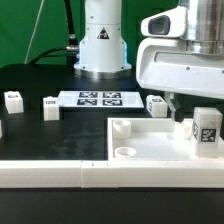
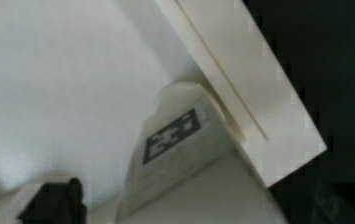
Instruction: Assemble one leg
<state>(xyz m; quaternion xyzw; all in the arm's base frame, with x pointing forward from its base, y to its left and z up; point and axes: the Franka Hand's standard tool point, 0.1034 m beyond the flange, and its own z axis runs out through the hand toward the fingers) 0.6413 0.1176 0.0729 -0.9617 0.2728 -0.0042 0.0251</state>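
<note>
End effector (image 1: 178, 103) open, leg (image 1: 206, 131) upright on panel (image 1: 150, 148), tag facing camera

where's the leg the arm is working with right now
In the exterior view the leg stands upright at the far right, on the large white panel just below the gripper. The wrist view shows its tag face beside the panel's raised rim.

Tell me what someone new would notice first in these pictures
The big white arm head with its gripper hangs low at the exterior view's right, over the large flat white panel near the front. A tagged leg stands at that panel's right end. Behind, the marker board lies on the black table, with small white blocks scattered beside it.
</note>
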